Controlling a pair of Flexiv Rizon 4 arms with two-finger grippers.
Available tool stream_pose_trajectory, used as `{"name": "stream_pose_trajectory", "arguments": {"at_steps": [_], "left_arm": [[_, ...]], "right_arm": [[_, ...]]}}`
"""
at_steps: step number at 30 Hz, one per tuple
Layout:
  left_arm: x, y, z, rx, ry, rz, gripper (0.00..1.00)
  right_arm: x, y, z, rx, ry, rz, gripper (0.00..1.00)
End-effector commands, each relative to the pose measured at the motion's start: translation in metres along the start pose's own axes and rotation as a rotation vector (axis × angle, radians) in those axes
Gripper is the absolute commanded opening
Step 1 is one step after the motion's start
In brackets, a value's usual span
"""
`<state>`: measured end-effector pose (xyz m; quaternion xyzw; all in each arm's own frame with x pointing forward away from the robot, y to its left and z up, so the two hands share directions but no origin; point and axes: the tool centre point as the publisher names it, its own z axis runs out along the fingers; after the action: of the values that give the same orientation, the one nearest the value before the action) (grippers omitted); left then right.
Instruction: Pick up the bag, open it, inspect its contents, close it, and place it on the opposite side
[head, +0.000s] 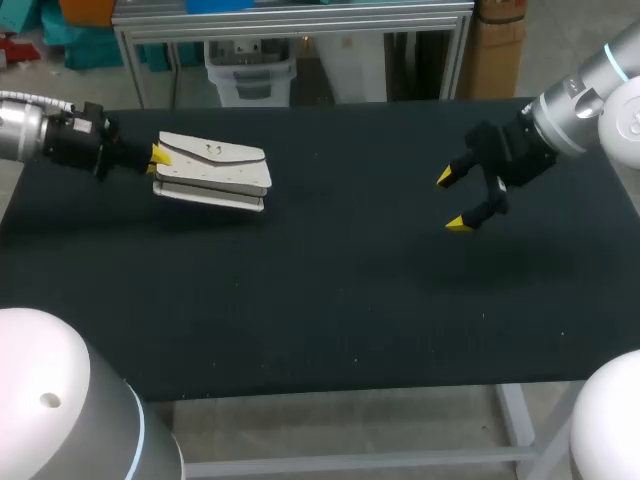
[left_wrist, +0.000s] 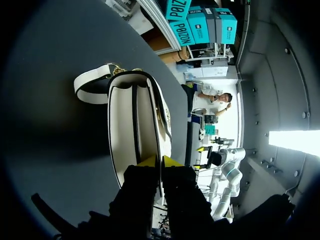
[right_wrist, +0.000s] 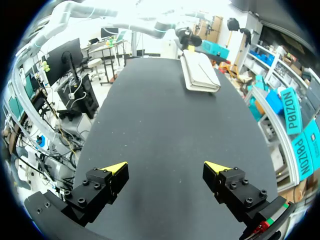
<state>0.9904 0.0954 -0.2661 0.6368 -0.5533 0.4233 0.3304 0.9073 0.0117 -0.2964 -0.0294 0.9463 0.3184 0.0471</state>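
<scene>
The black desk (head: 330, 320) is stretching bare across the near part of the head view. Farther in, on the right side, the right claw (head: 452, 200) is hanging above the desk surface with its two yellow tips standing wide apart, holding nothing. In its own wrist view the right claw (right_wrist: 166, 169) is showing the same wide gap, with only dark desk (right_wrist: 150, 130) lying between and ahead of the fingers.

On the left side, a little farther back, the white bag (head: 215, 172) is held broad side down with its flap facing up. The left claw (head: 158, 160) is coming in from the left edge and gripping the bag's nearest end. In the left wrist view the left claw (left_wrist: 160, 161) is closed to a narrow gap, its yellow tips pinching the dark-trimmed edge of the bag (left_wrist: 125, 120) from both sides. A white strap (left_wrist: 90, 82) is looping out at the bag's far end. The bag is raised off the desk.

From the right wrist view the bag (right_wrist: 200, 72) is far across the desk, well apart from the right claw.
</scene>
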Motion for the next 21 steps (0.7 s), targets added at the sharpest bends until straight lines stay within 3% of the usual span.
{"name": "stream_pose_trajectory", "arguments": {"at_steps": [1,9,21], "left_arm": [[0.009,0.001,0.015,0.269,0.025,0.029,0.0],[0.03,-0.003,0.046,0.251,0.091,0.083,0.0],[-0.001,0.051,0.11,0.074,0.091,0.072,0.0]], "right_arm": [[0.0,0.0,0.0,-0.001,-0.001,0.0,1.0],[0.0,0.0,0.0,-0.001,-0.001,0.0,1.0],[0.0,0.0,0.0,-0.001,-0.001,0.0,1.0]]}}
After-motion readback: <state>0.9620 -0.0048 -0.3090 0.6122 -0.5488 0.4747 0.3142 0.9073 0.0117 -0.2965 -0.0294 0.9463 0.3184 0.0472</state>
